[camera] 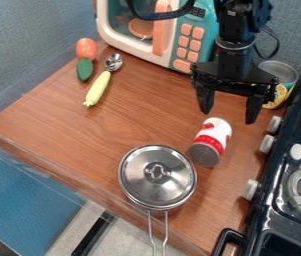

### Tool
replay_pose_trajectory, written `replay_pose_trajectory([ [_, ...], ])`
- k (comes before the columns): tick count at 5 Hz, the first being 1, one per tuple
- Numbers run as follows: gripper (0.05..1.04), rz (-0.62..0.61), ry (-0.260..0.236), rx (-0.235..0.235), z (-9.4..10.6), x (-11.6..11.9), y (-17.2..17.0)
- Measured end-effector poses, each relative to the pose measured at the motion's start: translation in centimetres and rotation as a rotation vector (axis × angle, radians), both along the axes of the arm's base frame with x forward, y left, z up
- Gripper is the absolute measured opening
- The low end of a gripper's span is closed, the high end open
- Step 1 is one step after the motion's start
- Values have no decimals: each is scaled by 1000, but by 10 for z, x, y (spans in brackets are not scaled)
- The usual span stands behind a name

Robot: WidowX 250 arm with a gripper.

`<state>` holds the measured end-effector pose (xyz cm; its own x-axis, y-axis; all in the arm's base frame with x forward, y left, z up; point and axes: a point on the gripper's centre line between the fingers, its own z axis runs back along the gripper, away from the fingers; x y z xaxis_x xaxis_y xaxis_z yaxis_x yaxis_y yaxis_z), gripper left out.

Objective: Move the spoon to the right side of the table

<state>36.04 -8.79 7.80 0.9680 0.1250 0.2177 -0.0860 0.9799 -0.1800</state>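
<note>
Locate the metal-bowled spoon [98, 89] at the upper left of the table [66, 120], well apart from the gripper [228, 116] and to its left in the view. Note long axis: slanted, bowl up and right toward the toy microwave [159, 35], yellow-green handle down and left. Gripper fingers spread, empty. Likely requirement: leftward travel, then closure across the handle.

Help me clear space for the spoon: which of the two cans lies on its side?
The red-and-white can beside the lidded pan. The yellow-labelled can, close to the stove, stands upright instead.
</note>
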Motion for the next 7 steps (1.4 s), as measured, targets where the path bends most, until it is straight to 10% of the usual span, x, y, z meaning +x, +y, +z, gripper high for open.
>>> replay_pose_trajectory([
  [2,1001,128,52,20,-22,-2,45],
  [4,1001,220,-10,40,-8,4,101],
  [7,1001,351,28,159,-56,17,195],
])
